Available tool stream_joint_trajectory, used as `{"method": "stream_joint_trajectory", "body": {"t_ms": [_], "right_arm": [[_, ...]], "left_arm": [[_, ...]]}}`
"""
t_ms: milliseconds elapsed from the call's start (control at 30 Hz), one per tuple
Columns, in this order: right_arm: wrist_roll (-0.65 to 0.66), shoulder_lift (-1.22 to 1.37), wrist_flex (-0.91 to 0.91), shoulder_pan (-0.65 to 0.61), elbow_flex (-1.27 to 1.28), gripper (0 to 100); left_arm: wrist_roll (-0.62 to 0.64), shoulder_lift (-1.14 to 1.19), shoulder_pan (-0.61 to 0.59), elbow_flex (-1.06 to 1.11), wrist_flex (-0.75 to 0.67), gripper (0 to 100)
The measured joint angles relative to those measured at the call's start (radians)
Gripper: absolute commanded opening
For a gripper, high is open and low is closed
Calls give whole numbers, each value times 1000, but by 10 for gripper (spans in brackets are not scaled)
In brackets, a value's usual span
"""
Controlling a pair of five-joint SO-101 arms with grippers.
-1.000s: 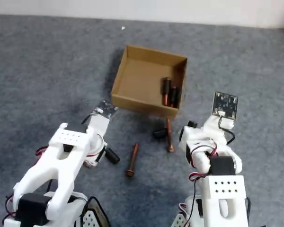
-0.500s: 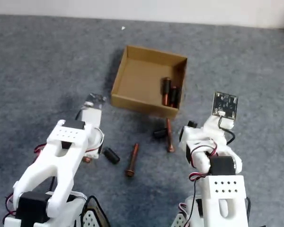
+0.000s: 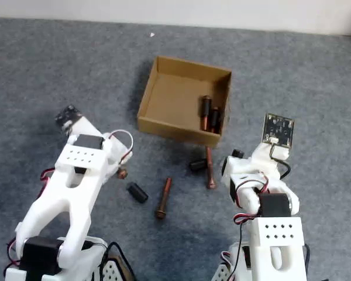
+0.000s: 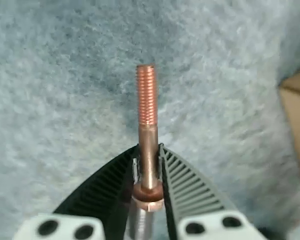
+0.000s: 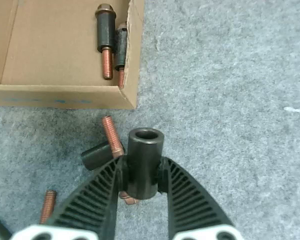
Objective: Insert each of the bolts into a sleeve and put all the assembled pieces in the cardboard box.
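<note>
The left gripper has turned and moved a little forward, carrying a copper bolt [image 4: 147, 100]. The left gripper [image 4: 149, 152] is clenched on the smooth shank just beside the head, with the threaded end pointing out free. The right gripper [image 5: 141, 164] is clamped around a black sleeve [image 5: 144, 150], bore open, near the box corner. Both parts look rigid, light and probably slippery. A hold near the bolt's head leaves the threads free to enter the bore.
</note>
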Motion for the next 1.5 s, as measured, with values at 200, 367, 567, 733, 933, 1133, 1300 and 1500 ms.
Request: {"method": "stream_joint_trajectory", "body": {"t_ms": [200,367,567,733,933,1133,1300,1500], "right_arm": [[0,0,0,0,0,5],[0,0,0,0,0,5],[0,0,0,0,0,5],[0,0,0,0,0,5],[0,0,0,0,0,5],[0,0,0,0,0,5],[0,0,0,0,0,5],[0,0,0,0,0,5]], "left_arm": [[186,0,0,-2,-43,297],[250,0,3,-3,-48,425],[255,0,26,-3,-48,421],[138,0,23,-3,-48,421],[-164,0,-9,-14,-11,421],[-493,0,-94,-163,235,364],[-838,0,-161,-272,351,153],[-1343,0,-181,-290,336,169]]}}
